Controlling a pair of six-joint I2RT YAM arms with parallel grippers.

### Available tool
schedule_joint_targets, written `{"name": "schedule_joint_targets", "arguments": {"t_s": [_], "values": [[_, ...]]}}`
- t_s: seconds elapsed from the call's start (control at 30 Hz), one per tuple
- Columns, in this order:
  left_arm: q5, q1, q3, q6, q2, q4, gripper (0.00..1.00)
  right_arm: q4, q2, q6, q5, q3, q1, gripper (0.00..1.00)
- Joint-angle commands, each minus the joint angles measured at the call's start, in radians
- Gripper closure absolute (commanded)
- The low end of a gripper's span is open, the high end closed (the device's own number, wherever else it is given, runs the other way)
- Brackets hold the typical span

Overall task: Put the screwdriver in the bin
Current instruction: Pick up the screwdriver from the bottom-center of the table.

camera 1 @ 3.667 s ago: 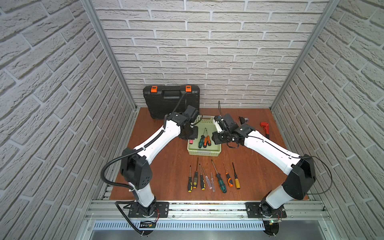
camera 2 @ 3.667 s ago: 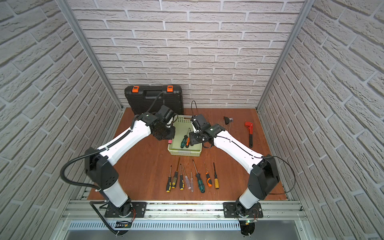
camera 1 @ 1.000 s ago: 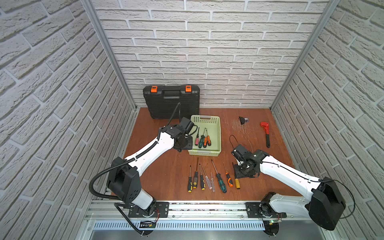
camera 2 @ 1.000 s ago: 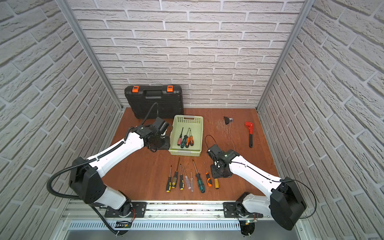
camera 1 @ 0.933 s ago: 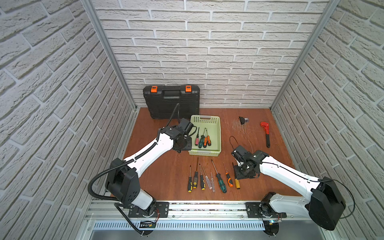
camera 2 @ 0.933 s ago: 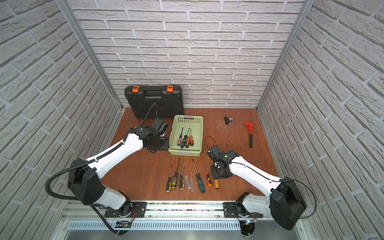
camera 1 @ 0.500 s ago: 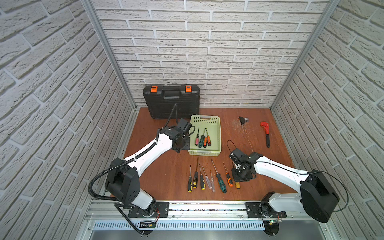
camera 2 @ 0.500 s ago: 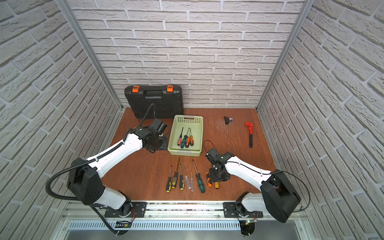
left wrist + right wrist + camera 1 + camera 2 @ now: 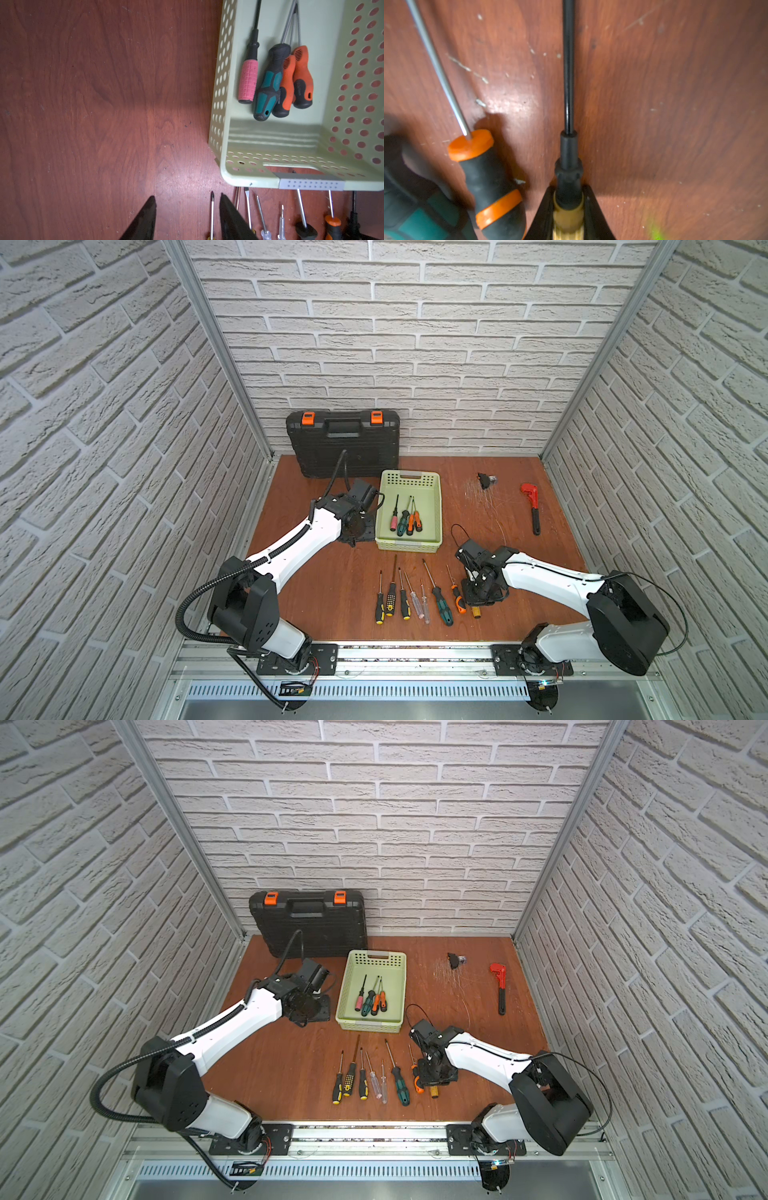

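The screwdriver [image 9: 568, 83], yellow-handled with a black shaft, lies at the right end of a row on the wooden table; its handle end [image 9: 476, 612] shows in both top views. My right gripper [image 9: 568, 188] is shut on its handle just behind the black collar, low over the table [image 9: 478, 593]. The pale green bin [image 9: 409, 479] stands behind the row and holds several screwdrivers [image 9: 270, 83]. My left gripper [image 9: 187, 196] hangs open and empty beside the bin's left side [image 9: 353, 533].
Several more screwdrivers [image 9: 415, 593] lie in the row; an orange-and-black one [image 9: 488, 176] lies right beside the held one. A black toolcase [image 9: 343, 443] leans on the back wall. A red pipe wrench [image 9: 532, 506] and a small black part [image 9: 484, 480] lie at the back right.
My right arm came down from over the bin to the row's right end and its jaws closed on the yellow handle. My left arm drew back a little from the bin.
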Motion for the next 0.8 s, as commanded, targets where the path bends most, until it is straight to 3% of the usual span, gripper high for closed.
{"name": "schedule_joint_targets", "arguments": {"t_s": [0.0, 0.2, 0.37, 0.47, 0.77], "values": [[-0.012, 0.010, -0.001, -0.004, -0.024, 0.007, 0.49, -0.016, -0.052, 0.022, 0.010, -0.007, 0.010, 0.95], [0.003, 0.028, 0.003, -0.013, -0.023, 0.018, 0.50, -0.183, -0.190, 0.032, 0.051, 0.110, 0.007, 0.94], [0.024, 0.052, 0.019, -0.021, -0.030, 0.028, 0.50, -0.297, -0.218, -0.008, 0.057, 0.330, -0.005, 0.94], [0.020, 0.053, 0.013, -0.020, -0.054, 0.028, 0.50, -0.265, -0.134, -0.060, 0.045, 0.508, -0.028, 0.94], [-0.027, 0.063, -0.100, -0.061, -0.195, 0.066, 0.50, -0.204, 0.333, -0.215, -0.060, 0.952, -0.047, 0.94]]}}
